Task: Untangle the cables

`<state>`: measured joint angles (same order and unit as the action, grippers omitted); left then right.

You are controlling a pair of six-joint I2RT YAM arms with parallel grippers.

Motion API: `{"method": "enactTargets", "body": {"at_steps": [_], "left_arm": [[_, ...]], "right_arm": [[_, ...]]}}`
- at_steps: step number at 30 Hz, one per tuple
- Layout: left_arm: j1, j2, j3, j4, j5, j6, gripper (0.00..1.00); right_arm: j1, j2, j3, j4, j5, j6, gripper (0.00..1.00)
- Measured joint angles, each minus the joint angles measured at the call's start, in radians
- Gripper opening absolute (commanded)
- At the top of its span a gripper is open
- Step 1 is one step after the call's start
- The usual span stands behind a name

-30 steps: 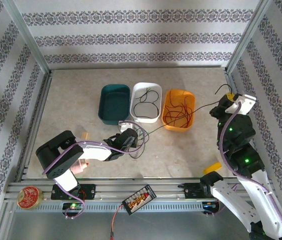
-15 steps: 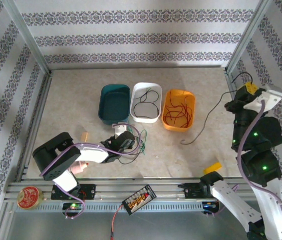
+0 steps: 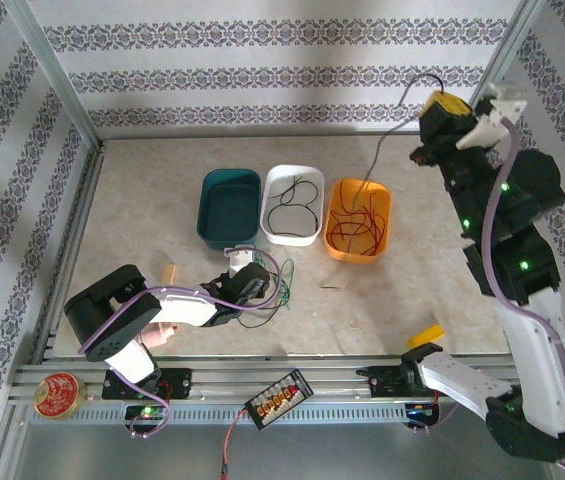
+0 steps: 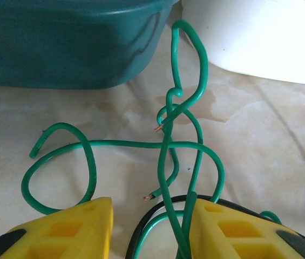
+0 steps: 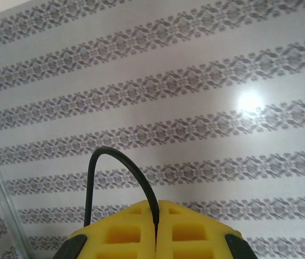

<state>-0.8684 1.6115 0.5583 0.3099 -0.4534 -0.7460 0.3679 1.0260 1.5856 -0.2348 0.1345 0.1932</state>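
The cables are thin wires in three colours. A tangle of green cables (image 4: pixel 165 143) lies on the table in front of the teal bin (image 4: pixel 60 43). My left gripper (image 4: pixel 149 206) stands open over it, with green strands and a black loop (image 4: pixel 137 226) lying loose between its yellow fingers. From above, the left gripper (image 3: pixel 250 283) sits by the green cables (image 3: pixel 274 290). My right gripper (image 3: pixel 440 108) is raised high at the back right, shut on a black cable (image 3: pixel 380 150) that hangs down over the orange bin (image 3: pixel 382 228). Its fingers (image 5: pixel 125 232) pinch the black cable (image 5: pixel 114 157).
A teal bin (image 3: pixel 230 232), a white bin (image 3: pixel 293 236) holding black cables and the orange bin holding red cables stand in a row mid-table. A black connector strip (image 3: pixel 279 394) and a red round tin (image 3: pixel 59 393) rest on the front rail. Metal frame posts (image 3: pixel 482 90) flank the table.
The right arm rose and swung to the back with the black cable, drawing it away from the green tangle. The left gripper's jaws opened and it stayed by the green cables.
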Motion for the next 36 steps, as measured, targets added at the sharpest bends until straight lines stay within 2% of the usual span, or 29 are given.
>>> {"method": "enactTargets", "body": {"at_steps": [12,19,26,30,36], "left_arm": [[0.000,0.000,0.000,0.000,0.000,0.000,0.41],[0.000,0.000,0.000,0.000,0.000,0.000,0.41],[0.000,0.000,0.000,-0.001,0.000,0.000,0.41],[0.000,0.000,0.000,-0.001,0.000,0.000,0.41],[0.000,0.000,0.000,0.000,0.000,0.000,0.41]], "right_arm": [[0.000,0.449,0.252,0.073,-0.125,0.056,0.00],[-0.016,0.615,0.332,0.074,-0.151,0.068,0.00],[-0.032,0.686,0.457,0.069,-0.164,0.082,0.00],[-0.032,0.681,0.530,0.080,-0.179,0.109,0.00],[-0.032,0.654,0.546,0.099,-0.180,0.116,0.00]]}}
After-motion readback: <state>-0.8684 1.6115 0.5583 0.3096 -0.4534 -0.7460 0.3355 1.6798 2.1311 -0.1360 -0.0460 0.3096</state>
